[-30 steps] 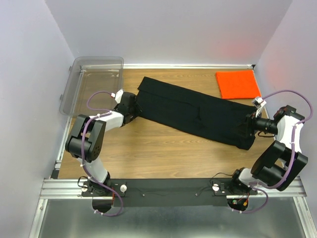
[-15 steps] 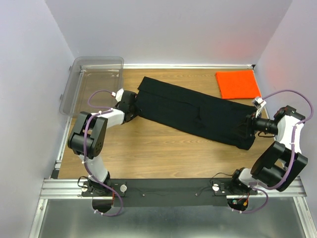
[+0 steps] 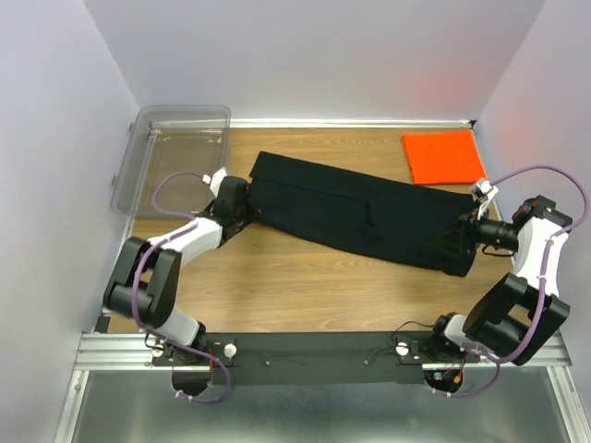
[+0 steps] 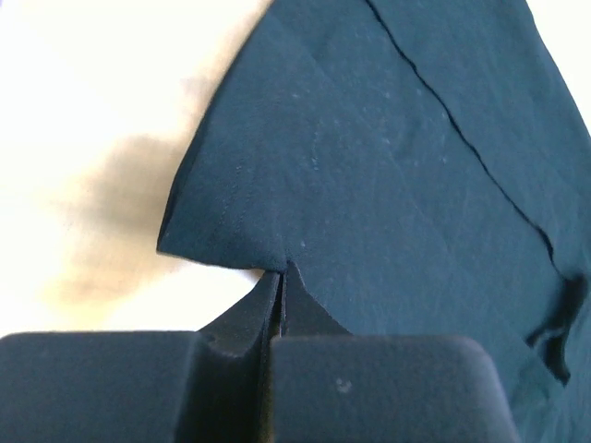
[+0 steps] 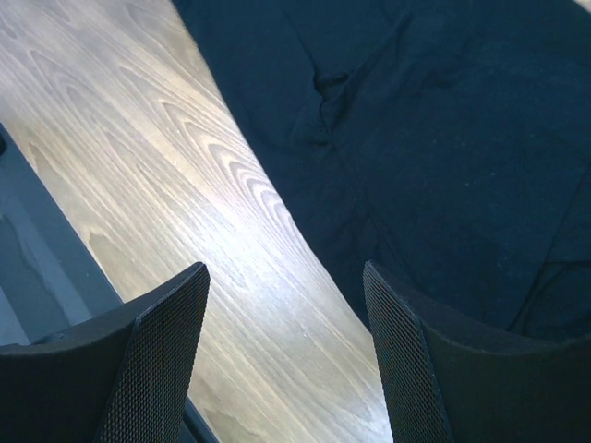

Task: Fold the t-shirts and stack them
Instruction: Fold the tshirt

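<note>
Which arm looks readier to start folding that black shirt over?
Left. The left fingers are pinched shut on the black t-shirt's edge at its left end, so that arm could probably lift and fold at once. The right fingers stand open at the other end, gripping nothing.

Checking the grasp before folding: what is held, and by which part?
The left jaws are shut on the black cloth t-shirt, pinching its edge near the left-end corner. The right jaws stand open, holding nothing.
</note>
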